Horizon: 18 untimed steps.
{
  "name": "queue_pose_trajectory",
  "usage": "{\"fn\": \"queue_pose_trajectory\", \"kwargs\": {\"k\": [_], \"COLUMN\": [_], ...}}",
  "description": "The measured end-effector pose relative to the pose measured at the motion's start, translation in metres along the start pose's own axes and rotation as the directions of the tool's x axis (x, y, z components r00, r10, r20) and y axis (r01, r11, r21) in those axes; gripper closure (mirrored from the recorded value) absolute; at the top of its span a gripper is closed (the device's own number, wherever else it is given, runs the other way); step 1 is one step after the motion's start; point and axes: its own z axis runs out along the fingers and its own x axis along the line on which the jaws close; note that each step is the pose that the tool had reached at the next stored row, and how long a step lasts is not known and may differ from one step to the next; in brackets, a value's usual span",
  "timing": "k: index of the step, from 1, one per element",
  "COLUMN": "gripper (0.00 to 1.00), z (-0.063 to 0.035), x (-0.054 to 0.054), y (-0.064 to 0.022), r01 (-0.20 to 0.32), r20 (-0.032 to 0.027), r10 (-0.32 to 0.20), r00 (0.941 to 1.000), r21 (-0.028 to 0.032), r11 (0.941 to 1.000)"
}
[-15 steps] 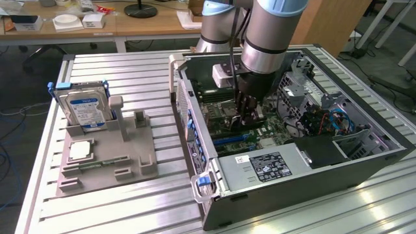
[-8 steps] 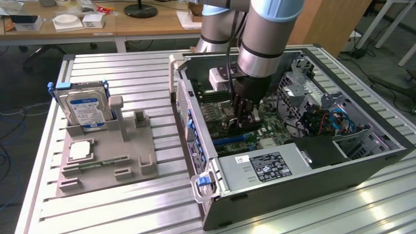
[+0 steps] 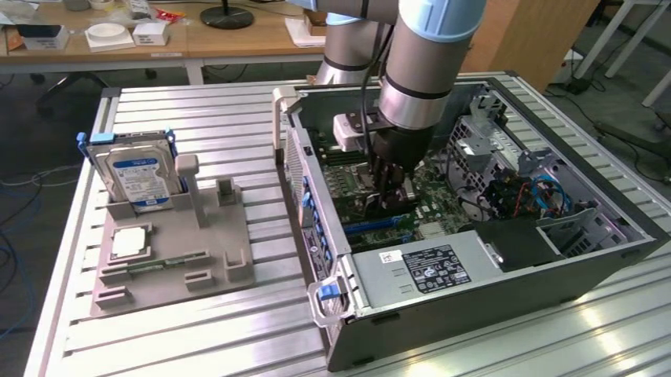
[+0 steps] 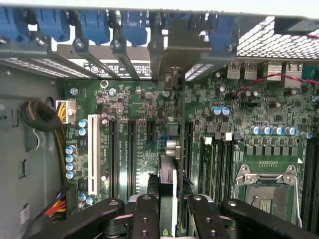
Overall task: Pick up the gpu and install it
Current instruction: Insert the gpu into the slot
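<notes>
My gripper point(image 3: 392, 188) reaches down into the open computer case point(image 3: 493, 302), just above the green motherboard point(image 3: 445, 203). In the wrist view the gripper point(image 4: 168, 219) is shut on the gpu point(image 4: 168, 174). The card is seen edge-on as a thin strip between the black fingers point(image 4: 144, 214). It runs from the fingers toward the case's rear slot openings and stands over the black expansion slots of the motherboard point(image 4: 139, 149). Whether it sits in a slot I cannot tell. In the exterior view the arm hides most of the card.
A grey fixture point(image 3: 168, 259) lies on the slatted table at the exterior view's left. It holds a silver hard drive point(image 3: 133, 174), a RAM stick point(image 3: 168, 260) and a CPU point(image 3: 128, 242). Inside the case are a power supply point(image 3: 430, 267), cables point(image 3: 529, 196) and the CPU socket point(image 4: 266, 184).
</notes>
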Motion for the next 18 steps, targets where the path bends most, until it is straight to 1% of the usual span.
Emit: {"fn": "queue_pose_trajectory", "kwargs": {"k": [11,12,13,15,16,17,18], "gripper": [0.73,0.73,0.73,0.73,0.73,0.73,0.73], "z": [0.0009,0.0011,0.0015,0.0020,0.0020,0.0021,0.0021], "x": [0.0000,0.0001,0.0001,-0.0001,0.0000,0.0000,-0.0001], "y": [0.0011,0.0011,0.0013,0.0013,0.0019,0.0028,0.0035], "r01": [0.000,0.000,0.000,0.000,0.000,0.000,0.000], "r20": [-0.0001,-0.0001,0.0000,0.0000,-0.0001,-0.0001,0.0000], "r10": [0.000,0.000,0.000,0.000,0.000,0.000,0.000], "r00": [1.0000,1.0000,1.0000,1.0000,1.0000,1.0000,1.0000], "r21": [-0.0001,0.0007,0.0033,0.0139,0.0175,0.0197,0.0201], "r11": [1.0000,1.0000,1.0000,0.9999,0.9998,0.9998,0.9998]}}
